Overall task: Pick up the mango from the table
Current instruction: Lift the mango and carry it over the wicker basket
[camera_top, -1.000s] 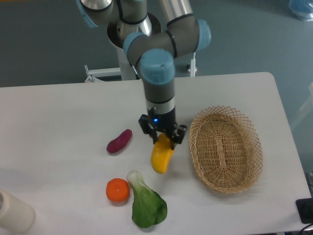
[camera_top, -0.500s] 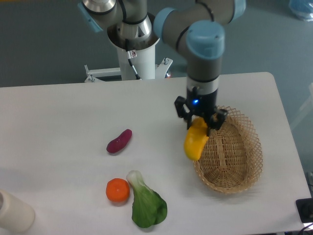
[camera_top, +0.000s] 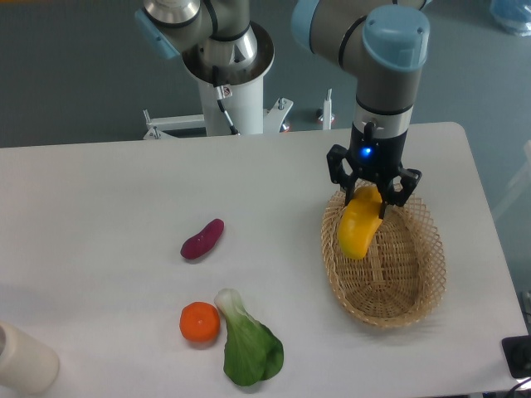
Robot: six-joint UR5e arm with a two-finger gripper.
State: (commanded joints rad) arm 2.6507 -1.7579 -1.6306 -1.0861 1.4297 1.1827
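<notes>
Gripper (camera_top: 371, 191) clenched on the mango (camera_top: 360, 228), right of centre frame. Hanging directly below the jaws, long axis steeply tilted, lower end toward lower left. Clear of the tabletop (camera_top: 99, 199), suspended above the wicker basket (camera_top: 415, 274). Pick apparently done.

The tool (camera_top: 371, 187) hides the top end of the mango (camera_top: 359, 230).

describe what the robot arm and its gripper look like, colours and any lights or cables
The silver-grey tubular arm has light blue round joint caps. The black two-finger gripper sits below a black wrist section showing a small blue light. A thin cable runs down the white base column.
</notes>
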